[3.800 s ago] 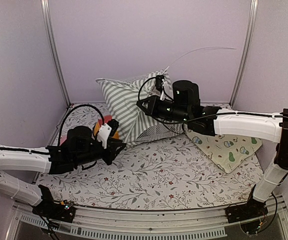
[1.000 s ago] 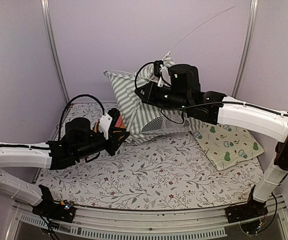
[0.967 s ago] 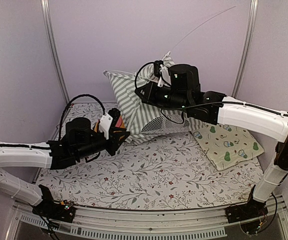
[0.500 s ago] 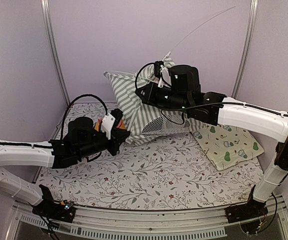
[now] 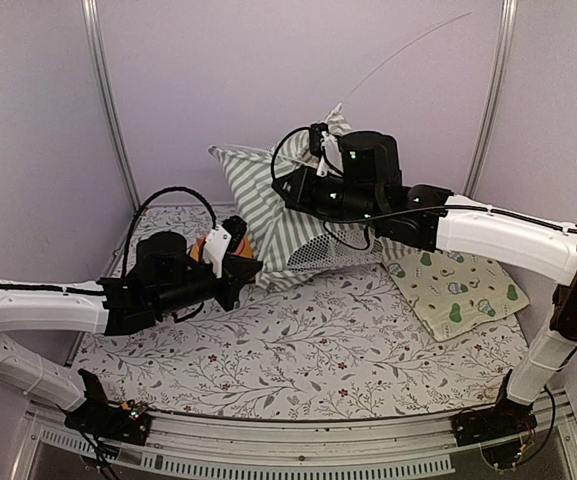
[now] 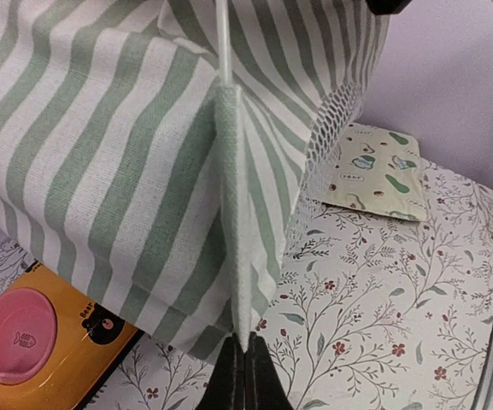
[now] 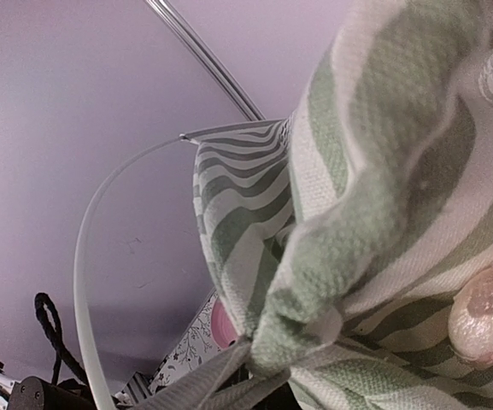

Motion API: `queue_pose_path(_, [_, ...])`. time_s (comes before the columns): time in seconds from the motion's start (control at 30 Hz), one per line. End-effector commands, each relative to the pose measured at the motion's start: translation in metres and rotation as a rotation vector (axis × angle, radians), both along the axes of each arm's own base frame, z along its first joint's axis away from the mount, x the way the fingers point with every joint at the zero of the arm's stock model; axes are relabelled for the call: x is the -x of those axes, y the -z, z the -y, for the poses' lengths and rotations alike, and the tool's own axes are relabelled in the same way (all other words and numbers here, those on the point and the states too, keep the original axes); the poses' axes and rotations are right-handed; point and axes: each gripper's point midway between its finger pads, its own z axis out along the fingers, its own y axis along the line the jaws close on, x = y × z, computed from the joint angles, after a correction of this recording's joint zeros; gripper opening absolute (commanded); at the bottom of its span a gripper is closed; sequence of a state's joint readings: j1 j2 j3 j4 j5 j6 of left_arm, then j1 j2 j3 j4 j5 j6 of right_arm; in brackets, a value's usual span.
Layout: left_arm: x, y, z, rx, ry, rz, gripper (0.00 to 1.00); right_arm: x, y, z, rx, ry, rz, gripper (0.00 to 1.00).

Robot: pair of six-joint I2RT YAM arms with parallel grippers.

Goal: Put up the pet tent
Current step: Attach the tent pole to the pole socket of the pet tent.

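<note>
Plainly, left jaws pinched on pet tent (image 6: pixel 101 154) seam, right jaws — buried in fabric — apparently clamping its top.

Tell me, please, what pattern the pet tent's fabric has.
Sage-green and white stripes on the pet tent, clearest in the left wrist view.

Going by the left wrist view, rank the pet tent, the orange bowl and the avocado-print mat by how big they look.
1. pet tent, fills most of the frame.
2. orange bowl, partly cut off.
3. avocado-print mat, smallest-looking, but farther away, so real size unsure.
</note>
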State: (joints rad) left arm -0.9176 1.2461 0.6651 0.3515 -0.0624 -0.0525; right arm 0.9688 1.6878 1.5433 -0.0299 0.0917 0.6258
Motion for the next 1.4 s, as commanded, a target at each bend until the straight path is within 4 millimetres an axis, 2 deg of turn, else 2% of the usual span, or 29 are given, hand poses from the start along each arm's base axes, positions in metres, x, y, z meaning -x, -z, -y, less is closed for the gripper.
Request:
queue_pose_path(0.0, [-0.001, -0.020, 0.007, 0.046, 0.025, 0.031, 0.00, 0.007, -0.021, 0.005, -0.026, -0.009, 0.064, 0.00])
queue_pose_path(0.17, [0.007, -0.026, 0.010, 0.056, 0.070, 0.030, 0.00, 0.002, -0.014, 0.007, 0.014, 0.020, 0.081, 0.00])
queue_pose_path(0.3, [0.022, -0.041, 0.016, 0.084, 0.156, 0.005, 0.00, -0.014, 0.001, 0.023, 0.119, 0.130, 0.144, 0.00])
queue_pose_path(0.4, [0.034, -0.055, 0.014, 0.130, 0.194, -0.013, 0.00, -0.023, 0.011, 0.032, 0.205, 0.187, 0.205, 0.00])
queue_pose_path(0.53, [0.033, -0.064, 0.003, 0.154, 0.150, -0.030, 0.00, -0.026, 0.012, 0.034, 0.261, 0.199, 0.261, 0.00])
queue_pose_path(0.67, [0.028, -0.065, -0.004, 0.146, 0.105, -0.055, 0.00, -0.027, 0.013, 0.033, 0.296, 0.190, 0.290, 0.00])
queue_pose_path(0.8, [0.029, -0.057, -0.006, 0.120, 0.098, -0.101, 0.00, -0.038, 0.013, 0.051, 0.337, 0.254, 0.301, 0.00])
queue_pose_path(0.93, [0.030, -0.045, -0.009, 0.096, 0.088, -0.153, 0.00, -0.042, 0.002, 0.062, 0.318, 0.265, 0.321, 0.00])
queue_pose_path(1.07, [0.023, -0.042, -0.011, 0.084, 0.063, -0.191, 0.00, -0.030, -0.004, 0.044, 0.277, 0.173, 0.344, 0.00])
queue_pose_path(1.17, [0.010, -0.044, -0.014, 0.090, 0.030, -0.224, 0.00, -0.008, -0.002, 0.017, 0.242, 0.067, 0.353, 0.00])
queue_pose_path(1.27, [-0.001, -0.057, -0.016, 0.131, 0.024, -0.235, 0.00, 0.017, 0.010, -0.011, 0.224, -0.045, 0.344, 0.00])
queue_pose_path(1.37, [-0.008, -0.078, -0.018, 0.179, 0.030, -0.226, 0.00, 0.036, 0.031, -0.032, 0.223, -0.119, 0.310, 0.00])
